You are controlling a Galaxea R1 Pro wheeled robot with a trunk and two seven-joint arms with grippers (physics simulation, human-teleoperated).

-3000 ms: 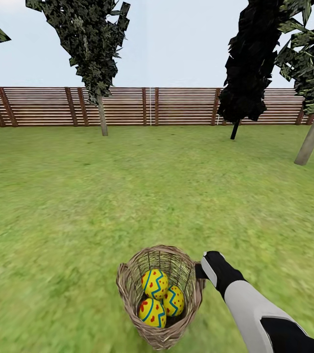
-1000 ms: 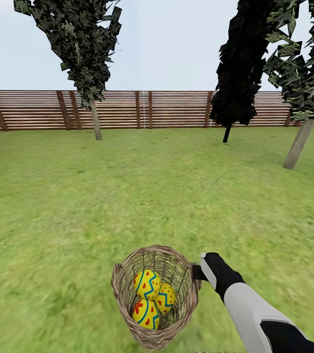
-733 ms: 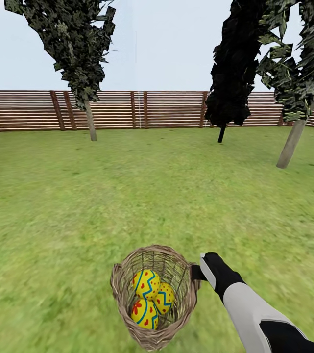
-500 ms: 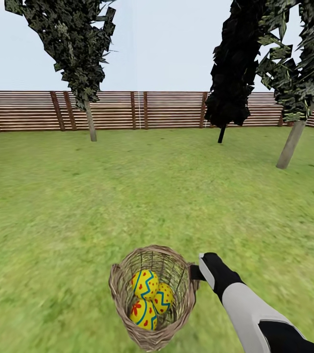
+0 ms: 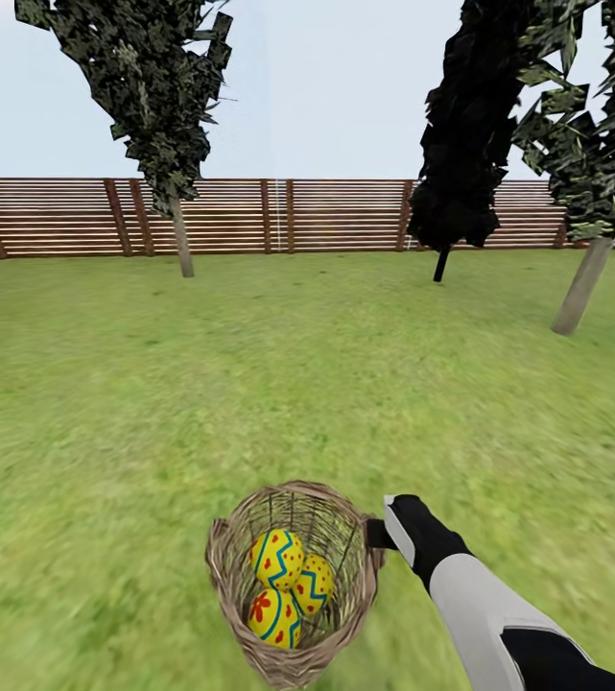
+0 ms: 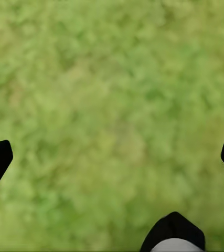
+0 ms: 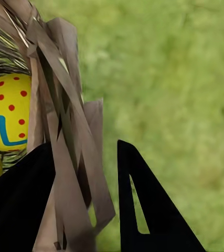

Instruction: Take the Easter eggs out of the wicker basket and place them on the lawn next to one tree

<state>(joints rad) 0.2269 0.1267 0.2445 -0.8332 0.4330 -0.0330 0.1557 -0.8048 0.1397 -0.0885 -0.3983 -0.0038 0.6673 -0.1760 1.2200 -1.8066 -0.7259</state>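
So compared to a few seconds back, the whole view has swung a bit (camera moving, not the garden), and the wicker basket (image 5: 293, 581) now sits slightly further left in the head view, still hanging off the right gripper (image 5: 376, 534). All three Easter eggs (image 5: 283, 585) are still inside, bunched together near the bottom.

In the right wrist view the two black fingers (image 7: 143, 205) straddle the woven rim (image 7: 72, 157), one inside and one outside, closed onto it. The left gripper (image 6: 112, 157) just hovers over bare lawn (image 5: 297, 384), fingers spread wide, holding nothing.

Looks like it's carrying the basket toward a tree. I'd say go for the pale-trunked tree (image 5: 583, 286) on the right. Keep the basket level and drive smoothly, since a rim pinch could slip or tip.

The basket itself is deep, round, open brown twigs; the eggs are glossy yellow with blue zigzags and red dots.
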